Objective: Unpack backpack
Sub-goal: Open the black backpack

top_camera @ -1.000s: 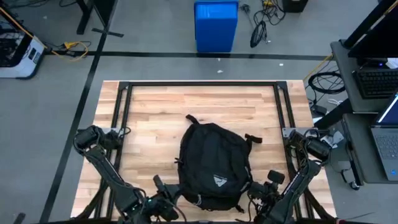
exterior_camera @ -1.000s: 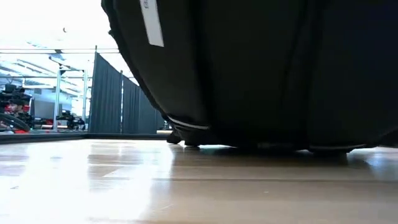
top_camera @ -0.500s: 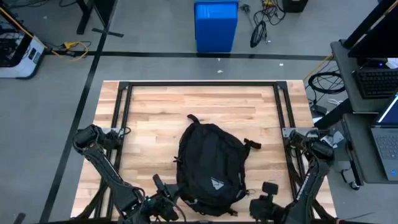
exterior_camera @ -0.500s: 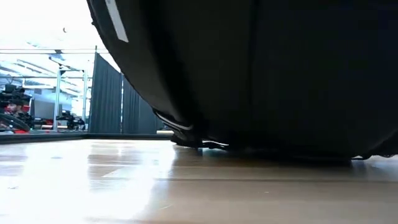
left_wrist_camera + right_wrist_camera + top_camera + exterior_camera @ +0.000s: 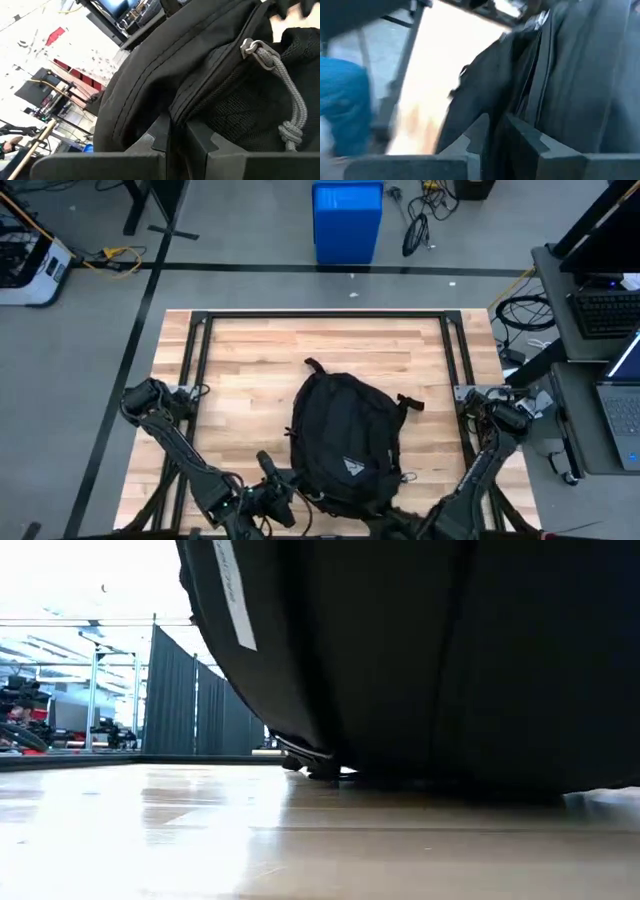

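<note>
The black backpack (image 5: 345, 442) lies front up on the wooden table (image 5: 250, 360), white triangle logo (image 5: 352, 468) toward the near edge. In the low view the backpack (image 5: 420, 650) fills the upper right of the picture, its bottom edge (image 5: 320, 770) on the wood. My left gripper (image 5: 285, 492) is at its near left corner, shut on fabric (image 5: 172, 142). My right gripper (image 5: 492, 137) is at the near right corner and barely shows in the high view; in the blurred right wrist view its fingers are shut on dark fabric. My left gripper pinches a raised seam fold of the backpack (image 5: 175, 112) between its two fingers, just beside a zip pull with a grey cord (image 5: 280, 85). It comes in low from the table's near left. The backpack rests on the table. My right gripper pinches a ridge of the backpack's black fabric (image 5: 495, 107) between its two fingers (image 5: 522, 137). It comes in low from the table's near right. The blur hides which part of the backpack this is.
A black metal frame (image 5: 320, 315) runs around the tabletop. Bare wood lies on the far half of the table and to the left of the backpack. A blue bin (image 5: 347, 220) stands on the floor beyond the far edge.
My right gripper has gone toward the near edge and in to the backpack's near right corner. My left gripper has edged right, toward the backpack. The backpack slid a little toward the near left, then back toward the far right.
</note>
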{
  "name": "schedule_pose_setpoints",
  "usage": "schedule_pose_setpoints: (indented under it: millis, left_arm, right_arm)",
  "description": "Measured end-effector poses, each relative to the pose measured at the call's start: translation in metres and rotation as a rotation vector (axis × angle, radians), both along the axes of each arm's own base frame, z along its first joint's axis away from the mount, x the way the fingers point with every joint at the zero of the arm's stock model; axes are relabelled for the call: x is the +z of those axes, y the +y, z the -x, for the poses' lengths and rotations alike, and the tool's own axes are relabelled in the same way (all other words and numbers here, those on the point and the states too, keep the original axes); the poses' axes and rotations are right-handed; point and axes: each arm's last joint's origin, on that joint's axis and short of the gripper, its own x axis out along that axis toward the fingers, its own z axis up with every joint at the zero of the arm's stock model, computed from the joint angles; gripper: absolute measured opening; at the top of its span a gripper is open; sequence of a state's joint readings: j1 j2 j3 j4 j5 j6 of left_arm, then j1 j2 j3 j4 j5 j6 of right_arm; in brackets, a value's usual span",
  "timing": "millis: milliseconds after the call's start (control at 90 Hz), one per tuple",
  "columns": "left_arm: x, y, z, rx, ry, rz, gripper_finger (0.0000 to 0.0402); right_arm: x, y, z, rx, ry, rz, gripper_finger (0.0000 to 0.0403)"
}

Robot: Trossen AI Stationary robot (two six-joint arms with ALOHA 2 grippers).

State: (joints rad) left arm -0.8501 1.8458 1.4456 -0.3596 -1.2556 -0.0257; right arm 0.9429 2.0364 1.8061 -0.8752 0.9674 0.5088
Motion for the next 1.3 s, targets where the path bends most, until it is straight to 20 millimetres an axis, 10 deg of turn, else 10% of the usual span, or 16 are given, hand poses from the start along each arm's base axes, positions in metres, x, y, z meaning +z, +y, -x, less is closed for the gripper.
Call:
schedule_pose_setpoints:
  millis: [578, 911, 1300]
  left_arm:
    - [-0.004, 0.005, -0.003, 0.007, 0.014, 0.063, 0.0017]
    - [-0.005, 0.008, -0.006, -0.002, 0.029, 0.090, 0.0017]
    - [-0.006, 0.010, -0.009, -0.002, 0.034, 0.108, 0.0017]
  right_arm:
    - [0.021, 0.015, -0.003, 0.160, -0.102, 0.150, 0.0053]
    - [0.018, 0.017, 0.001, 0.199, -0.069, 0.282, 0.0163]
    - [0.001, -0.041, -0.013, -0.078, 0.100, 0.298, 0.0243]
